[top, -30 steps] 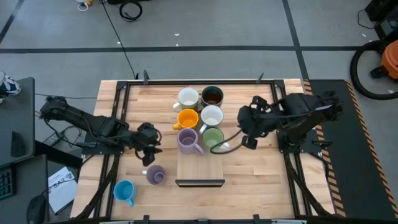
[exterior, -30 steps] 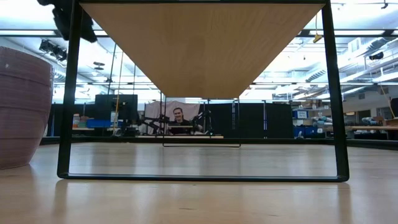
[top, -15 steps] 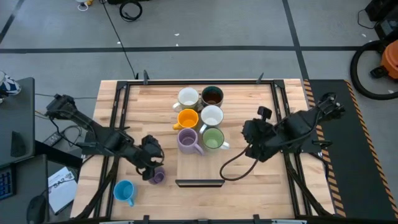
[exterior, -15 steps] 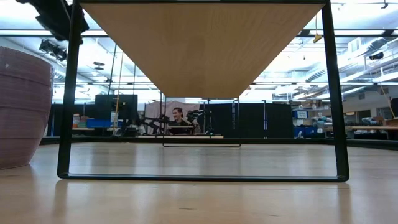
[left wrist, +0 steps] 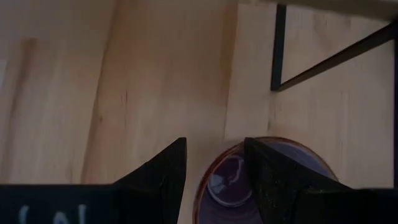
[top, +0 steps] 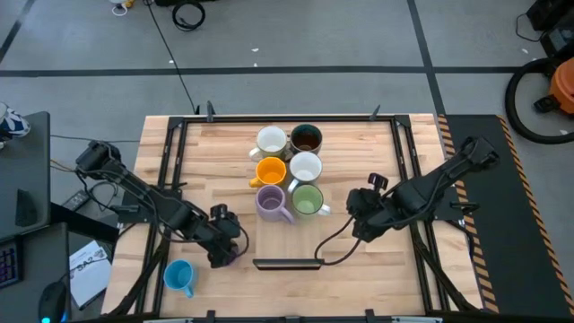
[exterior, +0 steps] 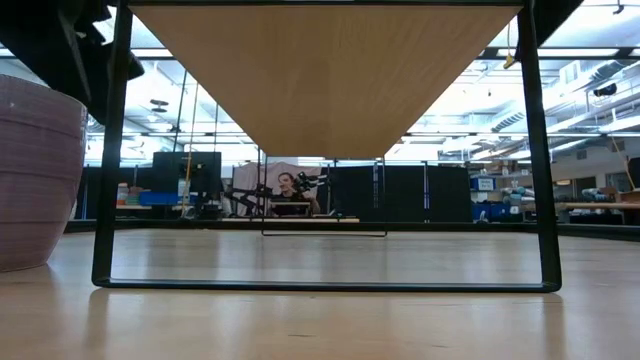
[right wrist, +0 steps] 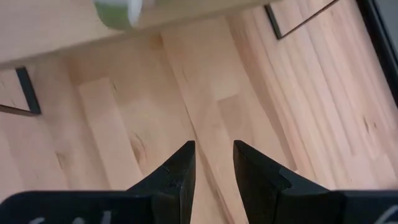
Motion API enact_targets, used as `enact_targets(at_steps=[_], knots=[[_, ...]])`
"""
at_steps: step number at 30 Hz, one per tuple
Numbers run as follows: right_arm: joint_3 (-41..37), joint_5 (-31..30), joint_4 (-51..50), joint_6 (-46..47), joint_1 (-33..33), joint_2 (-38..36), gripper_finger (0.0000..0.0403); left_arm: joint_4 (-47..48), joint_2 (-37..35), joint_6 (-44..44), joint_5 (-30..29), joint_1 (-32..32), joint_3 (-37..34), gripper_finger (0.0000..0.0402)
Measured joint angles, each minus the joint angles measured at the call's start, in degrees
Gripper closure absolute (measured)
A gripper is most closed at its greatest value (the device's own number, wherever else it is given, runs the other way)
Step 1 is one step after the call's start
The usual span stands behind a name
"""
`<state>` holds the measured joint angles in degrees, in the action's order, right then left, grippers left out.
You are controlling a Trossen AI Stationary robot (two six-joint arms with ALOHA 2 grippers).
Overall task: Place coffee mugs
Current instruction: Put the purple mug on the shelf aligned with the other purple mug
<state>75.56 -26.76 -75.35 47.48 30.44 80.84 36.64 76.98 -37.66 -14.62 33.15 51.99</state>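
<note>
left end effector (left wrist: 214,168) hangs wide over the lavender mug (left wrist: 261,180), one finger inside the rim, set to pinch its wall. right end effector (right wrist: 213,158), narrow and empty, waits beside the green mug (top: 307,199).

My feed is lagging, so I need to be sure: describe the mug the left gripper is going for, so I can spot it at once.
On the wooden table, look away from the cluster of six mugs on the raised wooden shelf to its left front corner. There the left gripper, fingers open, sits over a lavender ceramic mug standing upright on the tabletop. The only other loose mug, light blue, sits nearer the table's front edge.
</note>
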Motion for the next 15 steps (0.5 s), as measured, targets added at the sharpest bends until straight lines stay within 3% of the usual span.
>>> enact_targets(at_steps=[15], knots=[[-2.86,1.12,3.57,-0.02,0.00,0.08,0.0289,3.54,0.07,-0.08,1.34,-0.06,0.00,0.0235]])
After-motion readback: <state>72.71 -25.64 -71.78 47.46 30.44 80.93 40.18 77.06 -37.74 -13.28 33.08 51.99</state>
